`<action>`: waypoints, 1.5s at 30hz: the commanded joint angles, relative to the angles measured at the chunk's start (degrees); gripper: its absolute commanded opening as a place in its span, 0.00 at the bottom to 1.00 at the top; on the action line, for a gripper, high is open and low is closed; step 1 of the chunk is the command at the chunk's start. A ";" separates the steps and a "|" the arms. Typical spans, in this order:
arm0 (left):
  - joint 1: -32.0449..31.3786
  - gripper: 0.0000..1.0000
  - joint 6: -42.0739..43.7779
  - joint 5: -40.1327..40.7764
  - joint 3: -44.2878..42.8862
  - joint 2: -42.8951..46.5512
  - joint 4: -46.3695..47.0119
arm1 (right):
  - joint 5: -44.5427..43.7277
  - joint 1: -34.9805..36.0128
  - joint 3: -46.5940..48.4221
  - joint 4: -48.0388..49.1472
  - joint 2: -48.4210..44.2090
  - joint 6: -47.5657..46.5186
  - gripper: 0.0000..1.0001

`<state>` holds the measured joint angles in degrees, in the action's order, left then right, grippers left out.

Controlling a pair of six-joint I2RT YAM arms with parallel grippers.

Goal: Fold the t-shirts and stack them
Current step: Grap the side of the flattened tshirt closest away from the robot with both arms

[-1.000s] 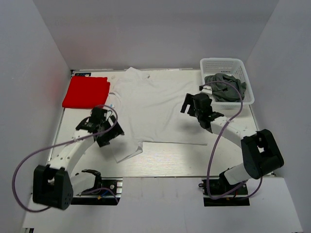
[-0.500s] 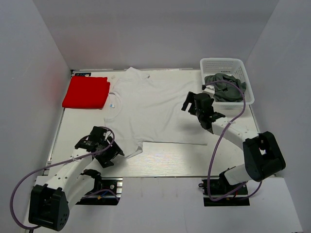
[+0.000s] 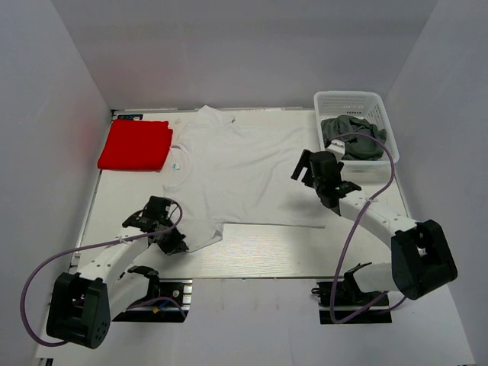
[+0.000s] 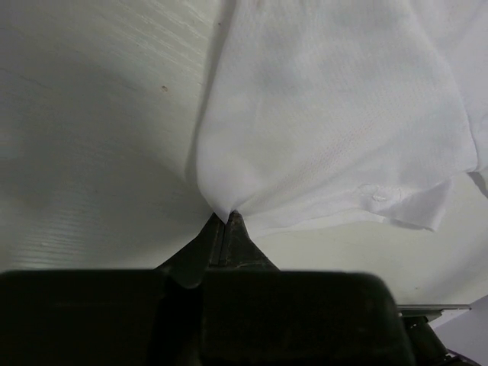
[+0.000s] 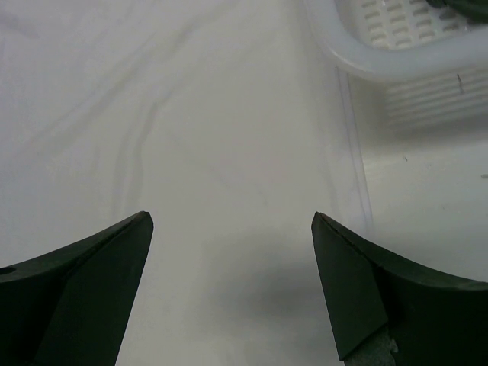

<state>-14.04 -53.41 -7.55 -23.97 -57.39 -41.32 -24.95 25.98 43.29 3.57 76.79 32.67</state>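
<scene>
**A:** Where the left gripper (image 4: 226, 217) comes to its tips, what sits between them?

**B:** A pinch of the white shirt (image 4: 328, 114). The jaws are pressed together on a point of cloth at the shirt's near left edge, and the fabric fans out from that point.

**A:** And around that grip?

**B:** Bare table (image 3: 290, 248) on one side of the pinched point. The gripper sits low, close to the table's front edge.

**A:** How does the shirt lie beyond it?

**B:** It is spread flat across the middle of the table, from the left gripper out to the far edge, with a few soft creases.

**A:** What about the right gripper (image 5: 232, 221)?

**B:** Its jaws stand wide apart and hold nothing. It hangs over the right part of the white shirt. Its tips do not touch the cloth.

**A:** What is next to it?

**B:** The basket (image 3: 348, 97) is near it, at the far right corner. The grey shirt (image 3: 352, 137) lies crumpled inside.

**A:** And on the other side?

**B:** The red shirt (image 3: 136, 145) lies folded flat at the far left corner. It is just beside the white shirt's left edge and well apart from both grippers.
</scene>
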 commanded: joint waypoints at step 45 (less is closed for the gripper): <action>-0.20 0.00 9.89 3.06 -15.57 1.67 8.61 | 4.56 -0.49 -4.98 -25.11 -4.99 4.87 0.00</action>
<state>-14.06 -45.54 -6.24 -34.76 -54.24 -38.04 -20.01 25.47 33.67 -22.48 71.22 39.83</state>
